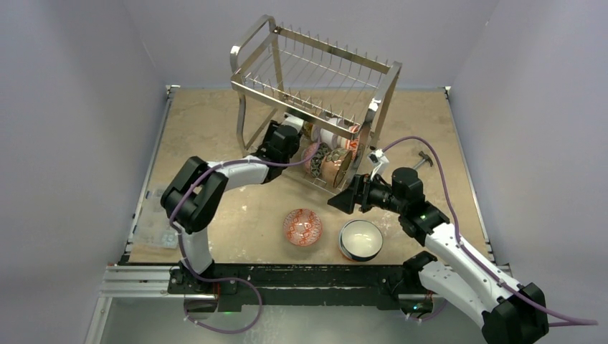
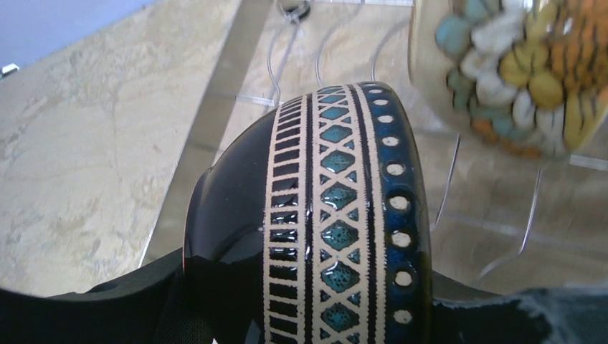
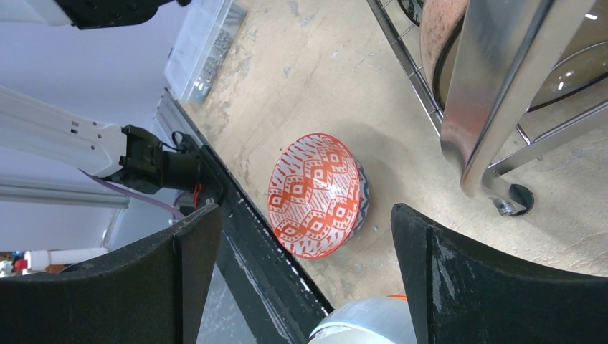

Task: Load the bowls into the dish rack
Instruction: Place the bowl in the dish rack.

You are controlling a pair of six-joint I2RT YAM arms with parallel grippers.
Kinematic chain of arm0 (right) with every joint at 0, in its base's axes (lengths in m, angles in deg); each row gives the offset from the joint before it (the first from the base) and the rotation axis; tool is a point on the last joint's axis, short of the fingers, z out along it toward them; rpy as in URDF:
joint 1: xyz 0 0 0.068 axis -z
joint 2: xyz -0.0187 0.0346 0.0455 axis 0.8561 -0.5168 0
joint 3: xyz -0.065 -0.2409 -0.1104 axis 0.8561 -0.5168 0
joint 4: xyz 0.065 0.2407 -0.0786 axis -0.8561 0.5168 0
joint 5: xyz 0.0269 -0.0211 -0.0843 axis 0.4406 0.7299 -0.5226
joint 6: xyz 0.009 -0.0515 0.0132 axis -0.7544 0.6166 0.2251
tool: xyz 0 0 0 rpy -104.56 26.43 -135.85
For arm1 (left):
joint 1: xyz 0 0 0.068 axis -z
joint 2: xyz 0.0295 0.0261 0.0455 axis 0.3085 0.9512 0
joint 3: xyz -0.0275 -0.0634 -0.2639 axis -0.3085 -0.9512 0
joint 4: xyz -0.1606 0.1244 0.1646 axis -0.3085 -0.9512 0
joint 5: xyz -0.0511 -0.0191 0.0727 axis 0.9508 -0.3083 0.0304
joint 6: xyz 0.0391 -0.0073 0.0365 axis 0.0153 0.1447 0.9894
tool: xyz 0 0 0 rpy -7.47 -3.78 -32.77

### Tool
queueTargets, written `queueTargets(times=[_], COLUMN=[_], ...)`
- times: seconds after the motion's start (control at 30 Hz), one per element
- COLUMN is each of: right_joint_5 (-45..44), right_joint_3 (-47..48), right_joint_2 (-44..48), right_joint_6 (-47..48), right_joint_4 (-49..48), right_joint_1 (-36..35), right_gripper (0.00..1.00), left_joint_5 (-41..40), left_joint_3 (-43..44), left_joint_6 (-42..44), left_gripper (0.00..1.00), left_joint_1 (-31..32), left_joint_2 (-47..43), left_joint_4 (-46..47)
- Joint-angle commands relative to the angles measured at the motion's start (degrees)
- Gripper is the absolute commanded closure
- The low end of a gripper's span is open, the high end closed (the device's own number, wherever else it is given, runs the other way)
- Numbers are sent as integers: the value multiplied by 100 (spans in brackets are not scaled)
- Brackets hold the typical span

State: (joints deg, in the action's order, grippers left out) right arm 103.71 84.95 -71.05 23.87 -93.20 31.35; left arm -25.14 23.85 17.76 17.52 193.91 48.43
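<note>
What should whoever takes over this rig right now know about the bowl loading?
Left end effector: shut on a dark teal-banded bowl, held on edge at the dish rack's lower tier, not yet released.
Right end effector: open, empty, beside the rack's right leg.
Done: several bowls stand in the lower tier.
Left: seat the held bowl, then load the red-patterned bowl and the white bowl, both on the table near the arm bases.

Lab test cell: plain partition walls (image 1: pixel 72 86) round tabletop (image 1: pixel 208 122), 2 arms (image 1: pixel 236 172) on alu rail (image 1: pixel 136 276).
</note>
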Motion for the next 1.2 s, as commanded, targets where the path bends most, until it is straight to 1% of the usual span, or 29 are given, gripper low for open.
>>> queueTargets(times=[0.0,0.1,0.2,0.4,0.6,0.73,0.9,1.03,1.17], right_joint_5=[1,-21,-62,-38,-63,-75,-137,-110,-107], right_joint_3=[203,190,207,277,258,216,180,176,176], right_joint_2=[48,85,106,-34,-34,-4,21,-19,-68], right_joint_6=[173,172,152,240,243,243,240,226,242], right_joint_4=[19,36,19,10,8,25,30,-20,-27], right_joint_1=[11,11,8,11,7,11,11,6,11], right_gripper=[11,12,12,12,12,12,12,12,12], left_joint_5=[-372,-326,-110,163,588,785,1004,1143,1456], left_joint_3=[556,880,1239,1828,2203,2509,2632,2750,2805], left_joint_6=[182,323,460,776,1096,1188,1238,1487,1600], left_gripper=[100,100,100,100,100,100,100,100,100], left_joint_1=[-164,-258,-383,-515,-659,-732,-822,-846,-857], left_joint_2=[291,606,895,1292,1619,1832,1987,2188,2294], left_joint_4=[1211,1277,1257,1313,1471,1383,1372,1317,1186])
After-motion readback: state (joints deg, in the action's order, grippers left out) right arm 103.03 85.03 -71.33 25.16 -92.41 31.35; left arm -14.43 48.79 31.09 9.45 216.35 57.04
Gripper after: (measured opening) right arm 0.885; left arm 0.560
